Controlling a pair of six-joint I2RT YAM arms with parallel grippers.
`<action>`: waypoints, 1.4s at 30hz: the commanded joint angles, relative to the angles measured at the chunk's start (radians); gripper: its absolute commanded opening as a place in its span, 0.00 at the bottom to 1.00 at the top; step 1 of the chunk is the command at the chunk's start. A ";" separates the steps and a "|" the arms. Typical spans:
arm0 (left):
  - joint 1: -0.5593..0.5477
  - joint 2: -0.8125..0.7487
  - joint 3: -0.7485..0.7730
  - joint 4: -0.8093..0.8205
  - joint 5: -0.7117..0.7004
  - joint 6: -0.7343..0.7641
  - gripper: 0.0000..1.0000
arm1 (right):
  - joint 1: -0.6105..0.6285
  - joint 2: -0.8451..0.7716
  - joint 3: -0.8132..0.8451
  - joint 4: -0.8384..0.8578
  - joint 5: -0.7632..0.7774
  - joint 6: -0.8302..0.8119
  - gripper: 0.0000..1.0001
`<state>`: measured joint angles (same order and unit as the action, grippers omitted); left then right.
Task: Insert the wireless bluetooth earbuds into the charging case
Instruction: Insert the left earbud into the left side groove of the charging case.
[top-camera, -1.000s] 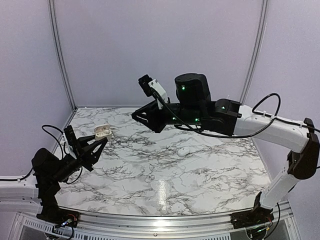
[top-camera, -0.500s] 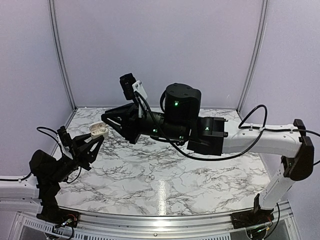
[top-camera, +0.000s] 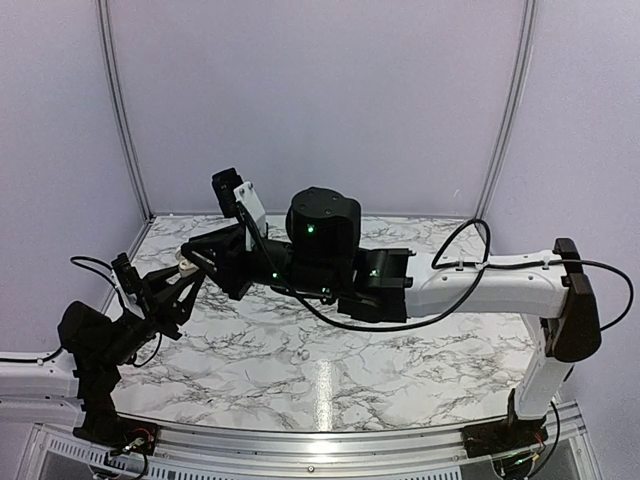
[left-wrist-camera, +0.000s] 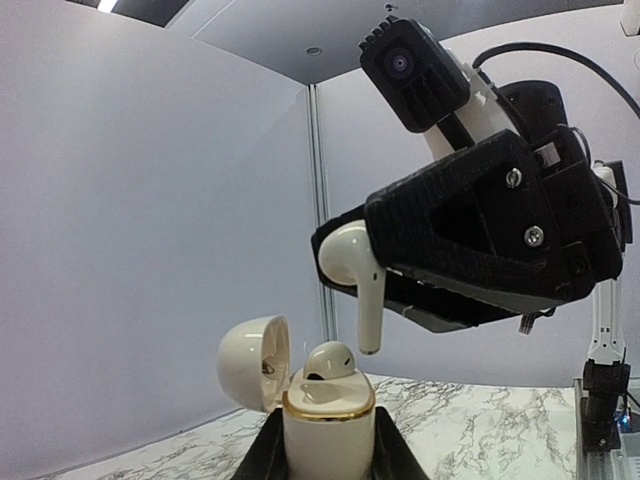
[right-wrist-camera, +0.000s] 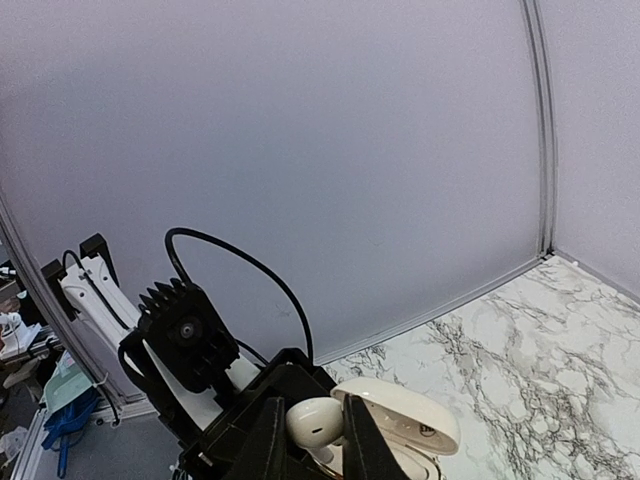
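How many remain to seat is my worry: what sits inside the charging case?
One earbud sits in the open charging case, its head above the gold rim. Its stem and the sockets are hidden by the case wall. The second earbud hangs above, outside.

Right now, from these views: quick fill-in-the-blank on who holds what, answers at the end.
The left hand is shut on the small glossy white charging case, whose hinged lid stands ____. The case already holds ____ tiny white rounded earbud. The right hand grips the second white earbud, its stem pointing ____.
Missing words: open; one; down.
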<state>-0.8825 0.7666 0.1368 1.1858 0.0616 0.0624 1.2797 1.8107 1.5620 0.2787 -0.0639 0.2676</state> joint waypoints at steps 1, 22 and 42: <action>0.004 0.001 -0.011 0.059 -0.028 0.027 0.00 | 0.013 0.013 0.053 0.060 0.040 0.029 0.03; 0.004 0.063 -0.023 0.125 -0.102 0.076 0.00 | 0.038 0.084 0.083 0.101 0.205 0.076 0.01; 0.004 0.065 -0.026 0.150 -0.119 0.097 0.00 | 0.045 0.134 0.095 0.104 0.228 0.107 0.01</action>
<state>-0.8825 0.8433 0.1165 1.2755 -0.0467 0.1432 1.3140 1.9255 1.6077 0.3660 0.1520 0.3645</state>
